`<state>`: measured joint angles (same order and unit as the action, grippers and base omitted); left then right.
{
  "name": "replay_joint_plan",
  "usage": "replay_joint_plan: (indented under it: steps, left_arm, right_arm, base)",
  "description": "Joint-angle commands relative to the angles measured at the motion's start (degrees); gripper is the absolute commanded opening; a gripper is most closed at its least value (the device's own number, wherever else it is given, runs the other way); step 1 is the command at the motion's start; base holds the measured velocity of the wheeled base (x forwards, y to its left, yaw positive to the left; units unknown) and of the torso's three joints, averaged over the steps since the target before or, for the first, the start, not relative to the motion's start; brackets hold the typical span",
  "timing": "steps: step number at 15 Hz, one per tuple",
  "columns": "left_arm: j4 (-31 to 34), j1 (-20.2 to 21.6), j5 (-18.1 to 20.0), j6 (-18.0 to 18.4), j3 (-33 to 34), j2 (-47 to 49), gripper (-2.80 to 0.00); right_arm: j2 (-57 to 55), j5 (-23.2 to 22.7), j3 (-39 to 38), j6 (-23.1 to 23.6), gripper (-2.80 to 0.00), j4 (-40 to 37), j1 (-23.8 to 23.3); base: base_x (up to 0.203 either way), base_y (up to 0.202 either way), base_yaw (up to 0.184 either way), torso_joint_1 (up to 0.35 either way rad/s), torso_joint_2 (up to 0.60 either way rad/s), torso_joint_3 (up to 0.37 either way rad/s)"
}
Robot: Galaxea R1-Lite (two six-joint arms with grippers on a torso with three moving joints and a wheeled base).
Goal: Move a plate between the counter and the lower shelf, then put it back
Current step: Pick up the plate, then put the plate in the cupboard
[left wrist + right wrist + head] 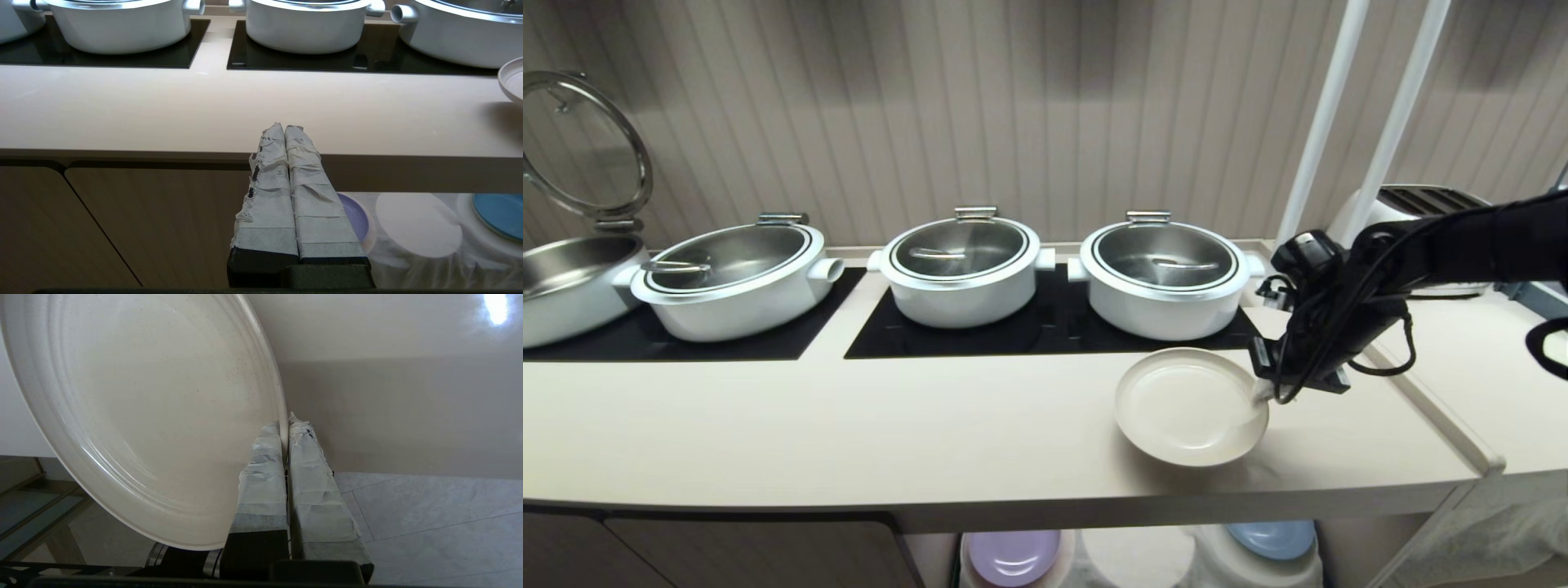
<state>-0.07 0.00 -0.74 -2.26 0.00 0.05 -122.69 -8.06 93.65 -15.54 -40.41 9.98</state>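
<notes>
The cream plate [1188,404] hangs tilted just above the counter [849,425], near its front right part. My right gripper [1262,390] is shut on the plate's right rim. In the right wrist view the plate [143,416] fills much of the left half of the frame, with its rim pinched between the taped fingertips of that gripper [284,426]. The lower shelf [1135,559] shows under the counter, draped in white cloth. My left gripper [284,128] is shut and empty, parked before the counter's front edge [163,153]. A sliver of the plate [512,79] shows in the left wrist view.
Three lidded white pots [964,265] and an open one [564,286] stand on black panels [1045,331] at the back. On the shelf lie a lilac plate [1011,557] and a blue plate [1272,539], a bare round pad [416,224] between them. A toaster [1429,204] sits far right.
</notes>
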Motion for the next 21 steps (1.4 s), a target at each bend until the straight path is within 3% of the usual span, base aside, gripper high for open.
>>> replay_joint_plan:
  steps: [1,3,15,21]
  left_arm:
    - [0.0,0.0,0.0,0.0,0.0,0.0,-2.80]
    - [0.0,0.0,0.0,0.0,0.0,0.0,-2.80]
    - [0.0,0.0,0.0,0.0,0.0,0.0,-2.80]
    - [0.0,0.0,0.0,0.0,0.0,0.0,-2.80]
  right_arm:
    - [4.4,-1.3,-2.7,0.2,-2.80,-0.2,-1.7]
    - [7.3,-2.9,-5.4,1.8,-2.80,-0.2,-3.5]
    - [30.7,-10.1,-32.2,24.4,-2.80,-0.1,-12.6]
    - [43.9,-10.7,-44.7,27.6,-2.80,-0.5,-13.5]
  base:
    - [0.000,0.000,0.000,0.000,0.00,0.000]
    - [0.000,0.000,0.000,0.000,0.00,0.000]
    - [0.000,0.000,0.000,0.000,0.00,0.000]
    - [0.000,0.000,0.000,0.000,0.00,0.000]
